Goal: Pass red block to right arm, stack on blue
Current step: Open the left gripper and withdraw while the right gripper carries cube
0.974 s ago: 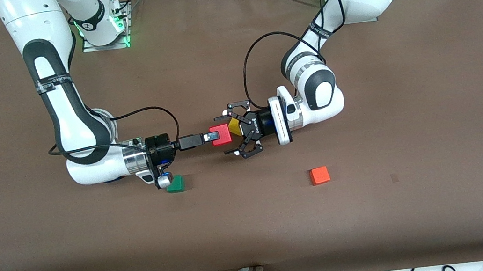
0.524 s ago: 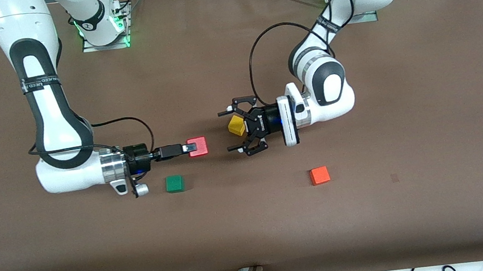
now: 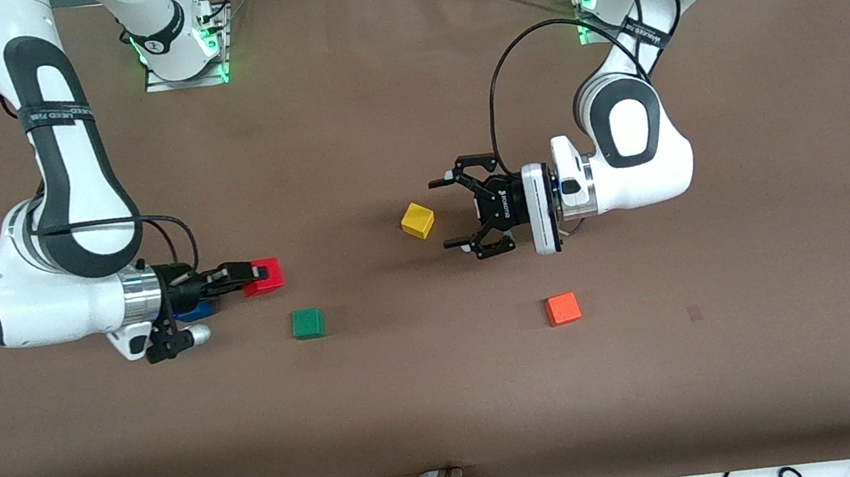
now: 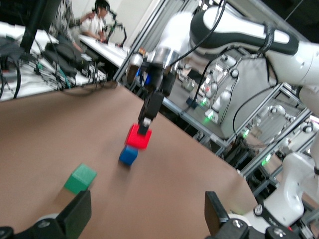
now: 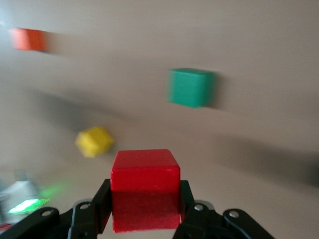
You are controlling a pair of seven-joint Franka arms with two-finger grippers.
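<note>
Already the right gripper is clamped on the red block, its 2 slim fingers pinching opposite flat faces, and carries it over the table at the right arm's end, still high and off to one side of the blue cube, which peeks out under the wrist. Beside them, the green cube sits nearer the front camera. Toward the middle lies the yellow cube, then the left gripper, splayed wide and holding nothing, waiting near it, with the orange cube nearer the camera. Judging by its look, the red block is light, rigid and matte, so a centred squeeze across parallel faces should hold without slipping.
</note>
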